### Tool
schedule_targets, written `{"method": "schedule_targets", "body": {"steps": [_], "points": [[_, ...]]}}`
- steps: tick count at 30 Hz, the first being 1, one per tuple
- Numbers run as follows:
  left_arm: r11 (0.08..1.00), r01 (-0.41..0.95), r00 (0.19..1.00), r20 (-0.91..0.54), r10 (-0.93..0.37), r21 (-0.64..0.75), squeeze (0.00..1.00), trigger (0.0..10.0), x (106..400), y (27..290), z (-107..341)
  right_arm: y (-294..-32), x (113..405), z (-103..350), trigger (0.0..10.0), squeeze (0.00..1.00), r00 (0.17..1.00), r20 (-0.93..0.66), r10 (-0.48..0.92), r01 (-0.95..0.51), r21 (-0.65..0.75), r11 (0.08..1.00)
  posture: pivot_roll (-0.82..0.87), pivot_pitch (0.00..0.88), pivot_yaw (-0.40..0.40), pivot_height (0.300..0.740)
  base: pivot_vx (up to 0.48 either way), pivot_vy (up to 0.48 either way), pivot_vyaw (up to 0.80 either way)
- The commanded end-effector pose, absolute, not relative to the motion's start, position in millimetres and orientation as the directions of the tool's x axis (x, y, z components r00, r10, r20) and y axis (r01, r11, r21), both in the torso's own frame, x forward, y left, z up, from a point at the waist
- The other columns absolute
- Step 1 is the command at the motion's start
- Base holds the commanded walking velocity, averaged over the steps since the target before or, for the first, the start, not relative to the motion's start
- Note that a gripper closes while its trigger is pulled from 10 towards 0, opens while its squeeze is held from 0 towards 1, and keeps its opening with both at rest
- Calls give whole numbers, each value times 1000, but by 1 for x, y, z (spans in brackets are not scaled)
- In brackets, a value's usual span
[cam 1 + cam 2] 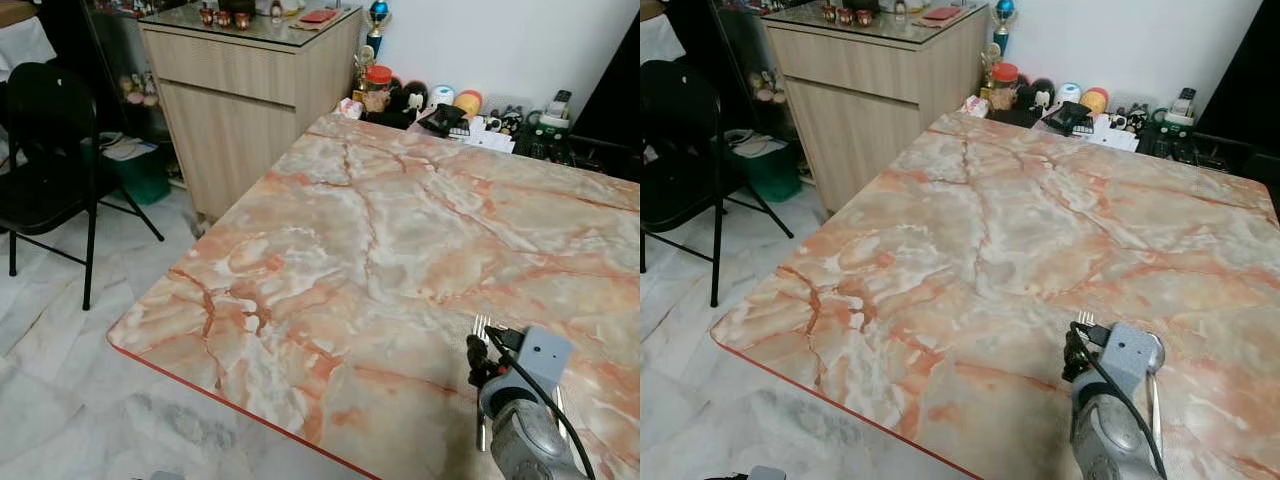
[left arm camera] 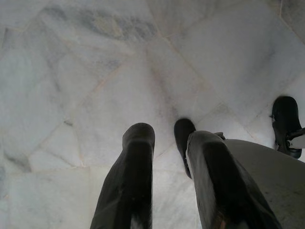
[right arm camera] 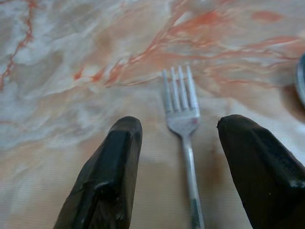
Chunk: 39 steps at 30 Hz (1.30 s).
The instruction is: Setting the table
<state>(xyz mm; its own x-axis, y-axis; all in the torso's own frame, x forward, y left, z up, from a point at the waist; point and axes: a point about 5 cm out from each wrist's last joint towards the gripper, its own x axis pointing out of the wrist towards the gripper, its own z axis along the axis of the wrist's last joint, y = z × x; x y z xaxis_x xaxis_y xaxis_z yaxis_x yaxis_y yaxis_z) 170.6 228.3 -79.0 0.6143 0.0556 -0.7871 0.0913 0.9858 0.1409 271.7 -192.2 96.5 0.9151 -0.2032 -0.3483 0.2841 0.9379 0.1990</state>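
A silver fork (image 3: 183, 112) lies flat on the pink marble table (image 1: 380, 230), tines pointing away from me, near the front right corner. My right gripper (image 3: 178, 129) hovers just over it, open, one black finger on each side of the handle without touching it. The fork's tines (image 1: 482, 325) poke out just beyond that gripper (image 1: 478, 352). A silver spoon (image 1: 1156, 372) lies just right of the fork, mostly hidden behind the wrist. My left gripper (image 2: 171, 137) hangs beside me over the white floor, open and holding nothing.
The table's near edge (image 1: 230, 400) runs diagonally, with white tiled floor below. A wooden cabinet (image 1: 250, 90) stands behind the table's far left corner. A black folding chair (image 1: 50, 150) is on the left. Toys, jars and gadgets (image 1: 450, 110) crowd the table's far end.
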Motion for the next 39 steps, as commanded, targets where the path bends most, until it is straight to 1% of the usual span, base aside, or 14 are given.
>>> {"method": "schedule_targets", "body": {"steps": [1,11,19,28,39], "points": [[981,120,598,-800,52,153,0,10000,166,229,-81,-192,273,94,10000,0,912,-359,-197,278,188,942,-7,89,-27,740,0,0,0],[983,118,591,-805,47,144,0,10000,163,227,-83,-190,279,94,10000,0,906,-367,-211,289,173,942,-7,113,-31,740,0,0,0],[983,112,587,-808,51,144,0,10000,161,227,-84,-197,275,95,10000,0,892,-362,-271,342,148,928,-6,118,-33,740,0,0,0],[984,113,587,-809,46,139,0,10000,161,225,-84,-192,273,86,10000,0,886,-402,-233,312,143,939,-6,113,-37,740,0,0,0],[984,113,584,-811,47,139,0,10000,160,226,-84,-194,270,78,10000,0,865,-440,-239,324,128,937,-4,118,-34,740,0,0,0]]}}
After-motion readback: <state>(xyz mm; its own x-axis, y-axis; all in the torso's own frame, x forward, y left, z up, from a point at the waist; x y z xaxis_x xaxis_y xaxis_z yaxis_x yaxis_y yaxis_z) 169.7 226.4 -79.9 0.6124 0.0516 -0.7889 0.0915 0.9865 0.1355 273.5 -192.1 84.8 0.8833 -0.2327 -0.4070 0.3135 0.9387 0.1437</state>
